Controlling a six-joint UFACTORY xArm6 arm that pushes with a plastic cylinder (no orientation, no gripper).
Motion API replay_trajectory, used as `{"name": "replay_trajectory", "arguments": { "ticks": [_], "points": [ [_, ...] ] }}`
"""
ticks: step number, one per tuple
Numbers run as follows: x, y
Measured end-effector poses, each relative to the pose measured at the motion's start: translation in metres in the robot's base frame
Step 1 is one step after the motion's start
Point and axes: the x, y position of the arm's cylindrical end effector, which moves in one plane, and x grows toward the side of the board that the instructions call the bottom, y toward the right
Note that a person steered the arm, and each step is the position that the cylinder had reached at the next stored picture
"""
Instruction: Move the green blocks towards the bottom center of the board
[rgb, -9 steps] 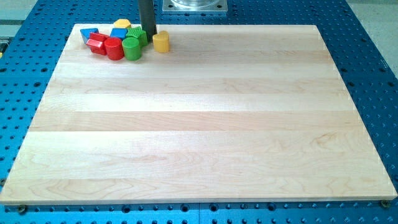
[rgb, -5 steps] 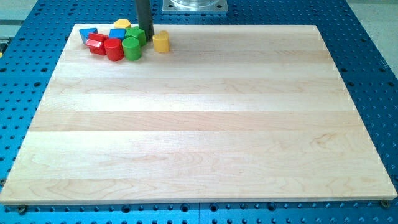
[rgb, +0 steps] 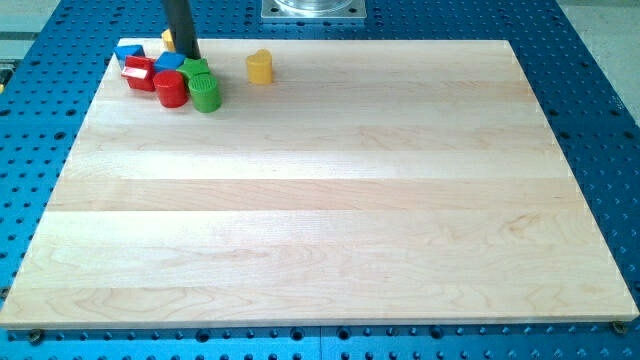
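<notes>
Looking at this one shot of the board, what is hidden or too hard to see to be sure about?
- Yellow block behind my tip: the rod hides most of it, so its shape is unreadable.
- Second green block: the green cylinder overlaps it; its star shape is partly hidden.
- Blue block at the board's top left corner: small, outline uncertain.
- Whether my tip touches any block: cannot tell.
</notes>
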Motion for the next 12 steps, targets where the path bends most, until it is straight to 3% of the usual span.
{"name": "replay_trajectory", "arguments": {
  "ticks": [2,3,4,5,6,7,8,10,11,12],
  "points": [
    [0.056,0.047],
    [0.078,0.044],
    [0.073,-0.002],
    [0.116,0.014],
    [0.125,0.069],
    [0.145,0.086],
    [0.105,0.092],
    [0.144,0.12],
    [0.144,0.108],
    [0.151,0.014]
  ]
}}
